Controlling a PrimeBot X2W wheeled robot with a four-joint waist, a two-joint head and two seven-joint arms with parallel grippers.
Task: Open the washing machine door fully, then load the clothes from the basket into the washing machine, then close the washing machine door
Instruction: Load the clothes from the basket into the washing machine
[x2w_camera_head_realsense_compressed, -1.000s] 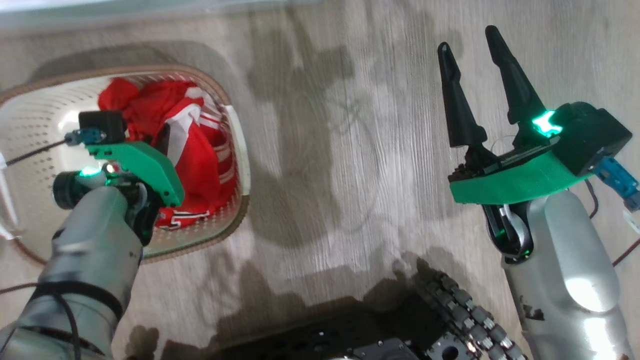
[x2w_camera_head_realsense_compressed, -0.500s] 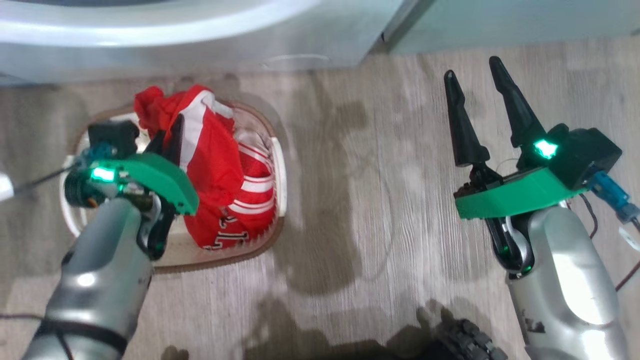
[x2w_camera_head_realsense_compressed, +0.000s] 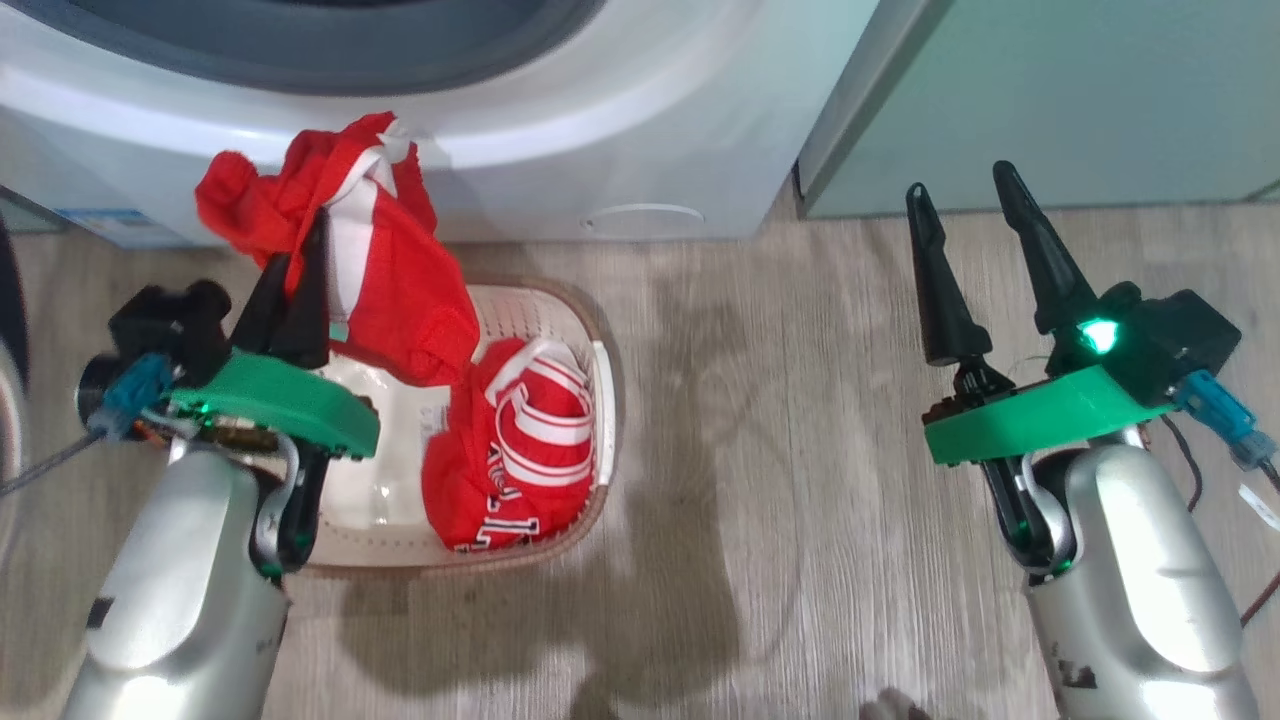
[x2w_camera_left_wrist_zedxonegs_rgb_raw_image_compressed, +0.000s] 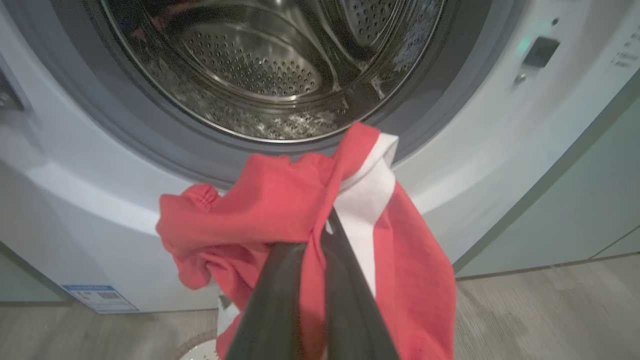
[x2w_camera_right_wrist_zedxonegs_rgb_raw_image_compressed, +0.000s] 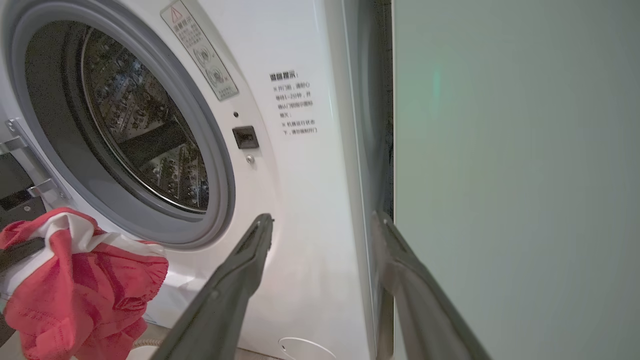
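Observation:
My left gripper (x2w_camera_head_realsense_compressed: 298, 242) is shut on one of the red clothes (x2w_camera_head_realsense_compressed: 395, 290), held up above the basket (x2w_camera_head_realsense_compressed: 601, 400) and just below the washing machine's (x2w_camera_head_realsense_compressed: 560, 150) opening. In the left wrist view the same garment (x2w_camera_left_wrist_zedxonegs_rgb_raw_image_compressed: 260, 210) drapes over my shut fingers (x2w_camera_left_wrist_zedxonegs_rgb_raw_image_compressed: 280, 300) in front of the steel drum (x2w_camera_left_wrist_zedxonegs_rgb_raw_image_compressed: 270, 65). A second red striped garment (x2w_camera_head_realsense_compressed: 520, 455) lies in the basket. My right gripper (x2w_camera_head_realsense_compressed: 960, 182) hangs open and empty over the floor at the right. The opening stands uncovered; a dark sliver at the left edge (x2w_camera_head_realsense_compressed: 6, 290) may be the door.
A pale green cabinet (x2w_camera_head_realsense_compressed: 1050, 100) stands right of the washer, close ahead of my right gripper (x2w_camera_right_wrist_zedxonegs_rgb_raw_image_compressed: 322, 220). The small round flap (x2w_camera_head_realsense_compressed: 640, 215) sits low on the washer front. A wooden floor (x2w_camera_head_realsense_compressed: 780, 450) lies between both arms.
The head camera has tilted up, bringing the washer into view. My left gripper has lifted a red garment out of the basket toward the washer. The right arm has risen a little.

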